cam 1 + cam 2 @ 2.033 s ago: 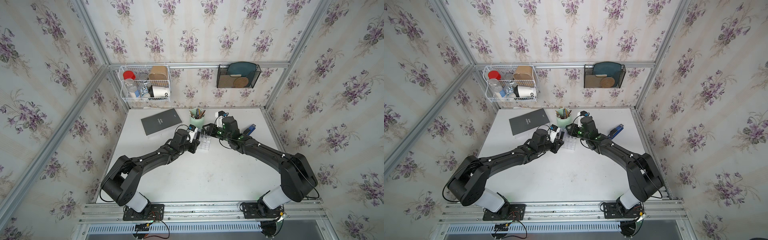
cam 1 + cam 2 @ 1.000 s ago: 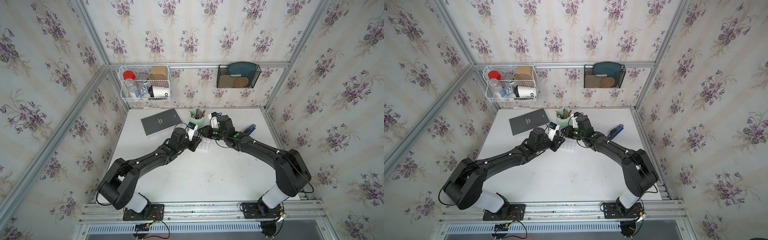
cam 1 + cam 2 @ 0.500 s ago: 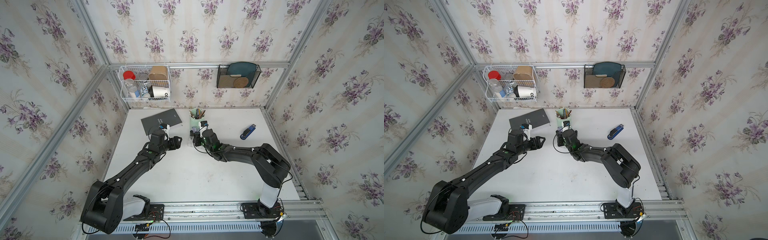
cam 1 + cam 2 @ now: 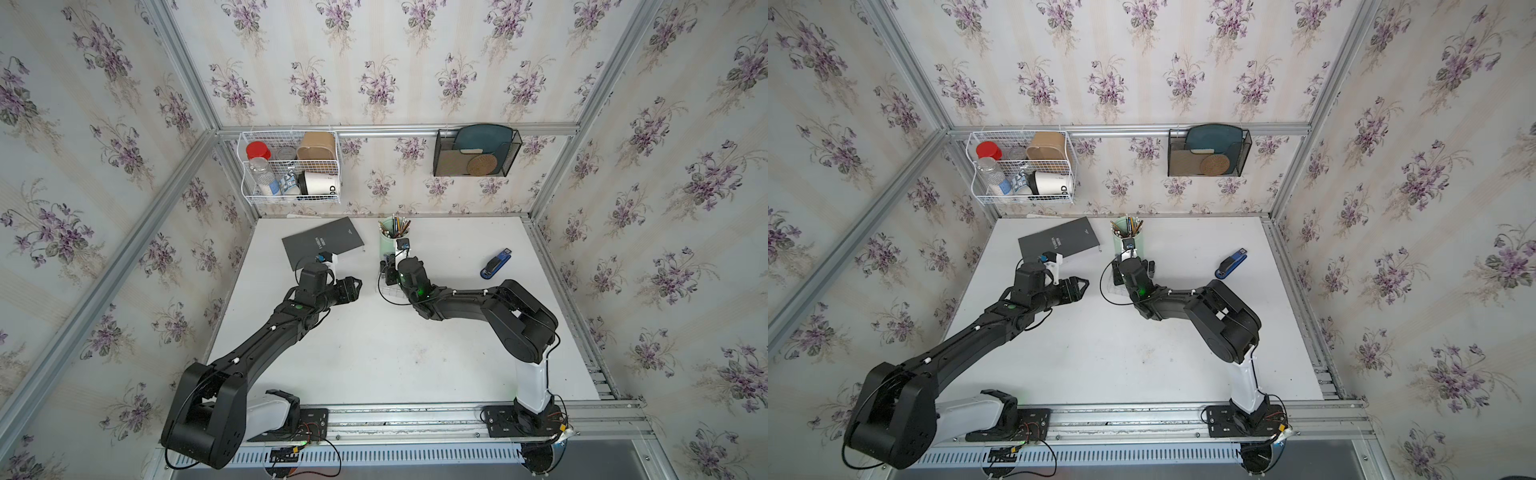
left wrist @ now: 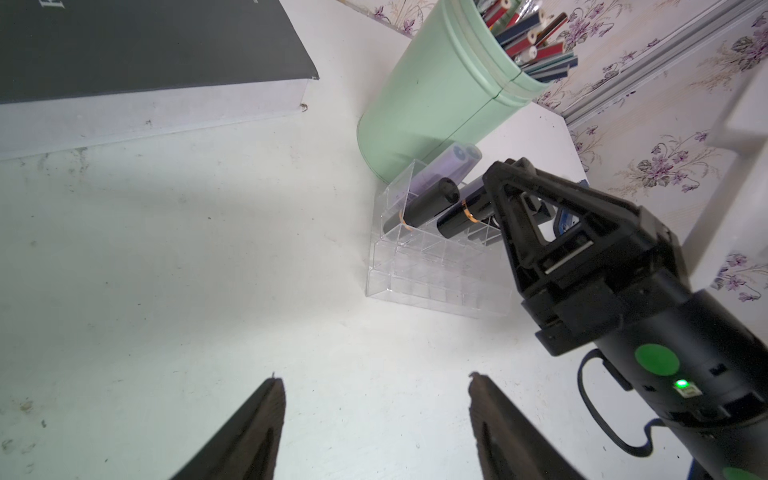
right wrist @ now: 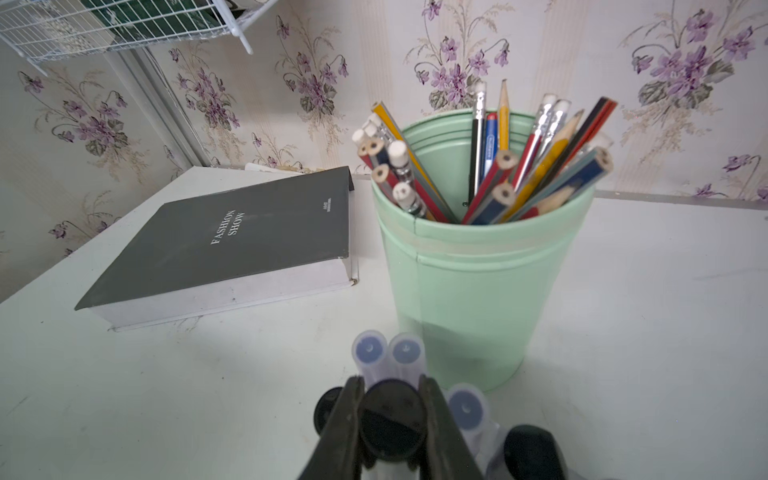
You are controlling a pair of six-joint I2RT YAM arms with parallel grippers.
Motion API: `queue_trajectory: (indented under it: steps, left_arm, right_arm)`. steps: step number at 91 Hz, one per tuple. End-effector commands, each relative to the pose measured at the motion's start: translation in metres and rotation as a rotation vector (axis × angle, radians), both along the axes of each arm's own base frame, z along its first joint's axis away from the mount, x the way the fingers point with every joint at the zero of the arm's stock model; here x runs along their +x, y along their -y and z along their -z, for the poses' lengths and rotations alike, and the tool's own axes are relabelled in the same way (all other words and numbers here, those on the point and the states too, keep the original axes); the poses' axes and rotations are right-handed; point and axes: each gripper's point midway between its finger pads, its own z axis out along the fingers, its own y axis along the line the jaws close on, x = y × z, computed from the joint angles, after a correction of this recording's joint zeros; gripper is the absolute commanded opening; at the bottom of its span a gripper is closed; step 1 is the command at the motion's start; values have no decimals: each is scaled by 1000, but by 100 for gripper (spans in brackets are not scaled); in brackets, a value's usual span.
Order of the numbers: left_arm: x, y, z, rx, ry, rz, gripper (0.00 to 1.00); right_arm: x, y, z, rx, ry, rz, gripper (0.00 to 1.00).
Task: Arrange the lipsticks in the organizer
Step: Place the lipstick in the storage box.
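Observation:
The clear organizer [image 5: 436, 270] stands on the table against the foot of the mint-green cup, and shows faintly in a top view [image 4: 390, 291]. Several lipsticks stand in its far cells: lilac ones [image 5: 451, 164] [image 6: 369, 349] and a black one [image 5: 428, 203]. My right gripper [image 6: 392, 386] is shut on the cap end of another black lipstick [image 5: 459, 216], whose lower end is down among the cells. My left gripper [image 5: 374, 380] is open and empty over bare table, well to the left of the organizer in both top views [image 4: 353, 286] [image 4: 1081, 286].
A mint-green cup [image 4: 390, 243] of pencils stands just behind the organizer. A dark hardcover book [image 4: 322, 243] lies at the back left, close behind my left wrist. A blue stapler [image 4: 495, 264] lies at the right. Wire baskets hang on the back wall.
My left gripper has drawn back leftward from the organizer and opened. My right gripper has closed on the black lipstick and shifted left over the organizer.

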Motion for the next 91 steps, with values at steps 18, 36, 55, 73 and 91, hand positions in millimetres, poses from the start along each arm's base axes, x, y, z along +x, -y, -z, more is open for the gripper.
queue_trajectory:
  steps: [18,36,55,73,91]
  left_arm:
    - [2,4,-11,-31,33,25,72]
    - [2,6,-14,-42,34,32,71]
    - [2,7,-16,-52,34,37,71]
    - [-1,4,-22,-40,33,34,71]
    - [-4,-41,-27,172,85,-117,73]
  right_arm:
    - [8,2,3,18,26,40,10]
    - [10,7,13,7,14,66,11]
    - [9,9,13,2,15,71,24]
    - [4,9,-1,31,21,60,47]
    - [-19,23,-42,116,-13,41,51]
